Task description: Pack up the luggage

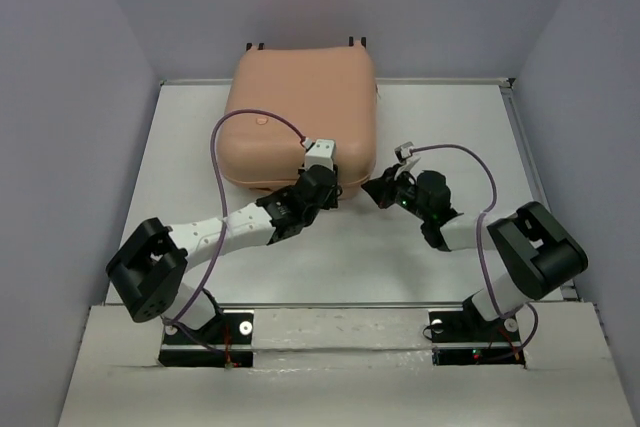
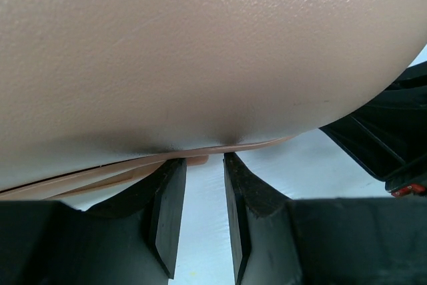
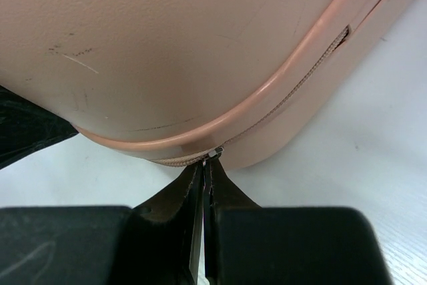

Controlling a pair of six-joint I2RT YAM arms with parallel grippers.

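Note:
The luggage (image 1: 300,97) is a peach-pink hard-shell suitcase lying closed and flat at the back middle of the white table. Its shell fills the left wrist view (image 2: 200,51) and the right wrist view (image 3: 167,45). My left gripper (image 1: 322,183) is at its near edge, jaws apart (image 2: 203,161), tips touching the underside of the rim with bare table showing between them. My right gripper (image 1: 381,190) is at the near right corner. It is shut (image 3: 207,162) on the small metal zipper pull (image 3: 213,153), where the zipper track (image 3: 300,85) rounds the corner.
Grey walls close in the table (image 1: 450,127) on the left, back and right. A raised rail runs along its right edge (image 1: 530,157). Purple cables loop over both arms. The right arm's black body (image 2: 387,138) shows close beside the left gripper.

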